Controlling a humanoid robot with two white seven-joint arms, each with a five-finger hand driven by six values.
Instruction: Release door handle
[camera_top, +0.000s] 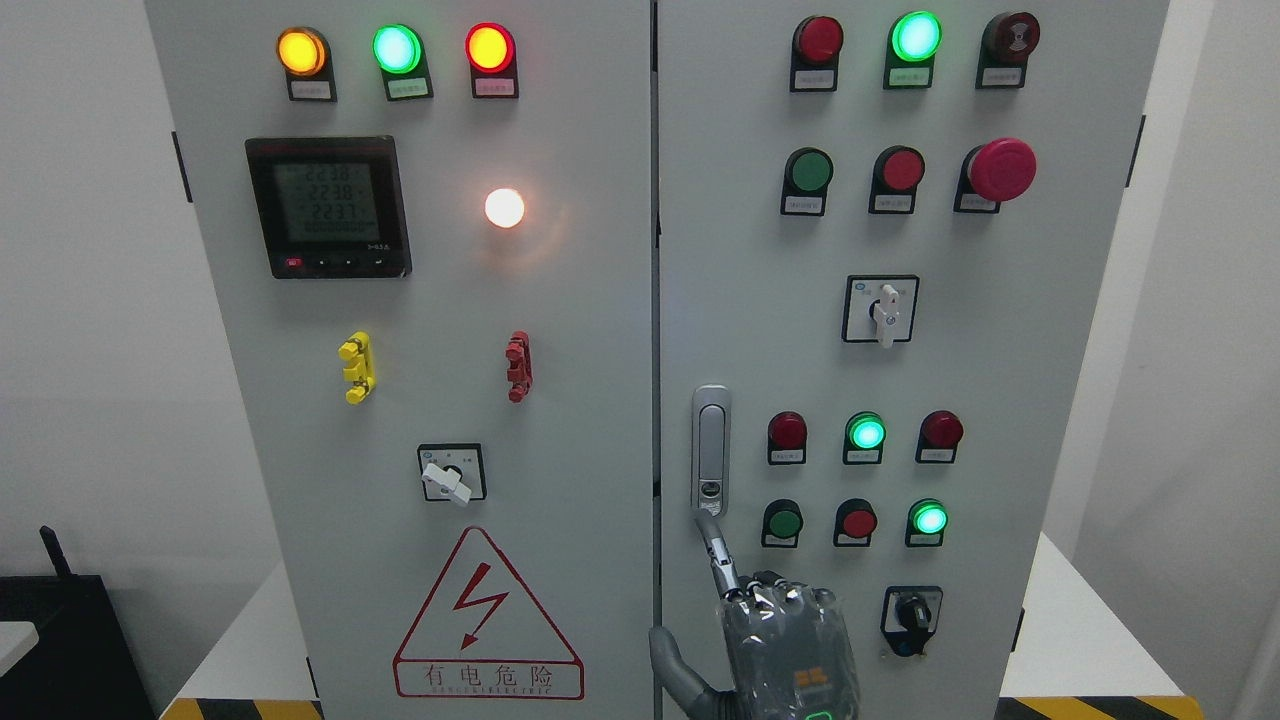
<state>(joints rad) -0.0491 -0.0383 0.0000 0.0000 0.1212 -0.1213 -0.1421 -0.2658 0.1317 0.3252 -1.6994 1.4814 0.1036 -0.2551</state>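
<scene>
The hand (775, 640) is cut off at the bottom edge, so its wrist and arm are out of sight. Above it, the small labels under the indicator lamps (866, 431) are too tiny to read.

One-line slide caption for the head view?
Hand below the door handle, index fingertip at its base, not gripping.

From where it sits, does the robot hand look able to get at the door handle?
Probably yes. The robot hand sits just below the door handle, one finger extended up to its lower end, and nothing lies between them.
</scene>
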